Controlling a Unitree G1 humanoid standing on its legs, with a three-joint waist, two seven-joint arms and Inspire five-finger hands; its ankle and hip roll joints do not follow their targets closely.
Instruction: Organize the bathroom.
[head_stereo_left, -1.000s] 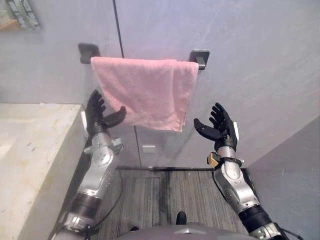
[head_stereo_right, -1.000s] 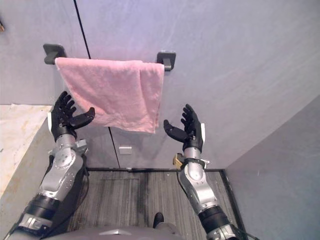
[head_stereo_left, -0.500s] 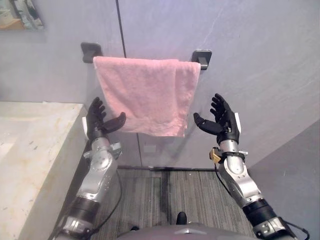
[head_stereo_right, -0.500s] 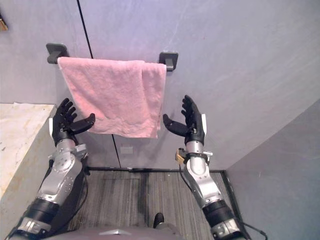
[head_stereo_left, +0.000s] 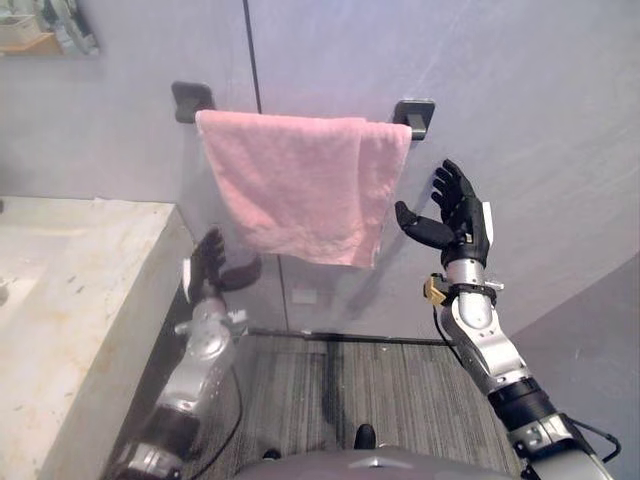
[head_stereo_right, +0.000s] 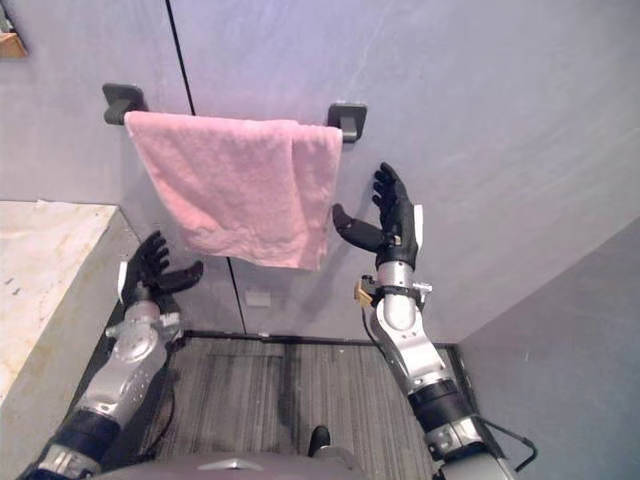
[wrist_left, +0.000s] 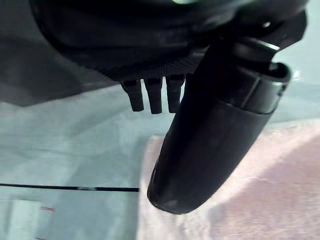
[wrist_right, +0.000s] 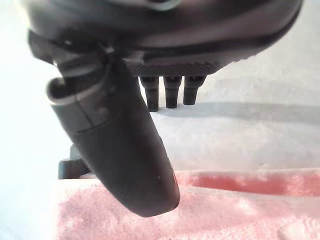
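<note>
A pink towel (head_stereo_left: 300, 185) hangs folded over a wall rail between two dark brackets (head_stereo_left: 190, 100) (head_stereo_left: 415, 115); its right part is doubled and its lower edge slants. My left hand (head_stereo_left: 210, 265) is open, low and to the left, below the towel's bottom corner and apart from it. My right hand (head_stereo_left: 455, 210) is open and raised just right of the towel's right edge, palm toward it, not touching. The left wrist view shows the towel (wrist_left: 260, 190) past the thumb. In the right wrist view the towel's top (wrist_right: 280, 200) and a bracket (wrist_right: 70, 167) lie beyond the straight fingers (wrist_right: 170, 95).
A pale marble counter (head_stereo_left: 70, 300) stands at the left, its corner close to my left arm. The grey wall (head_stereo_left: 540, 100) carries the rail, with a small white outlet (head_stereo_left: 300, 296) below the towel. Striped grey floor (head_stereo_left: 340, 385) lies beneath.
My left hand has dropped away from the towel's lower left corner. My right hand has risen and moved nearer the towel's right edge. The camera has shifted slightly.
</note>
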